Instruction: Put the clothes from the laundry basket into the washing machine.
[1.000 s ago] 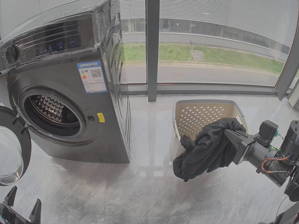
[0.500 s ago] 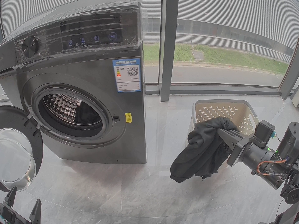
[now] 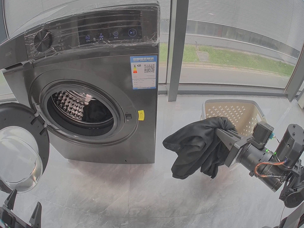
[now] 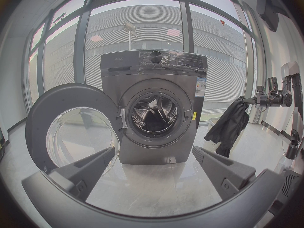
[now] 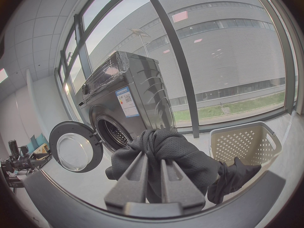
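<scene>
Right end effector [image 3: 219, 132] clamps dark garment [image 3: 193, 146]; washing machine [image 3: 145, 133] holds dark cloth [image 3: 95, 111].

Grey window post [image 3: 178, 41], grass strip [image 3: 240, 56] (outside), glossy floor [image 3: 152, 193]

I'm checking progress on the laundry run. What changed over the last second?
The right hand, shut on the dark garment, has carried it away from the laundry basket toward the washing machine; the head view itself also shifted. The washer door stayed open, and the left hand stayed low and open.
</scene>
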### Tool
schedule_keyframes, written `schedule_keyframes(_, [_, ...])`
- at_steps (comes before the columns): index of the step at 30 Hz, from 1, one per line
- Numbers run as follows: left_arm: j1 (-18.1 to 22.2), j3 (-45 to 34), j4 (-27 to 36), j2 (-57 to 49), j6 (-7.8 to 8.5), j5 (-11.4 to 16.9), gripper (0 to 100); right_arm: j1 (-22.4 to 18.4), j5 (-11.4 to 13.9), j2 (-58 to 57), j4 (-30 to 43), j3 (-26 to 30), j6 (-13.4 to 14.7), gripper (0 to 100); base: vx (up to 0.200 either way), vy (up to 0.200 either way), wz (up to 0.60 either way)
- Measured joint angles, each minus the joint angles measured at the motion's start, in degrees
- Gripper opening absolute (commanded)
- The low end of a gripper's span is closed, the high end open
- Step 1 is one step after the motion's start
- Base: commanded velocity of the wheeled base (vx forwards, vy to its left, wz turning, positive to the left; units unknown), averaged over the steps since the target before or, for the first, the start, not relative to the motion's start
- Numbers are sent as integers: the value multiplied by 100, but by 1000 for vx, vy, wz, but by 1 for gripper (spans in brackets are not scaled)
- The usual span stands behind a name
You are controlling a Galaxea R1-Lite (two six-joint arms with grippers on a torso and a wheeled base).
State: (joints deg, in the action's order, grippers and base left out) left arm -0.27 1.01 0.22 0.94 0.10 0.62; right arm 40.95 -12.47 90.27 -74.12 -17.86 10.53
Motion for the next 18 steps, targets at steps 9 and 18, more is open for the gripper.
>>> schedule_keyframes(9, [6,0,-4,0,4,4,100,-44,13,16,39,83,2,0,0,44,0])
schedule_keyframes(18, [0,0,2,0,0,9,100,-29,33,102,-27,98,33,0,0,200,0])
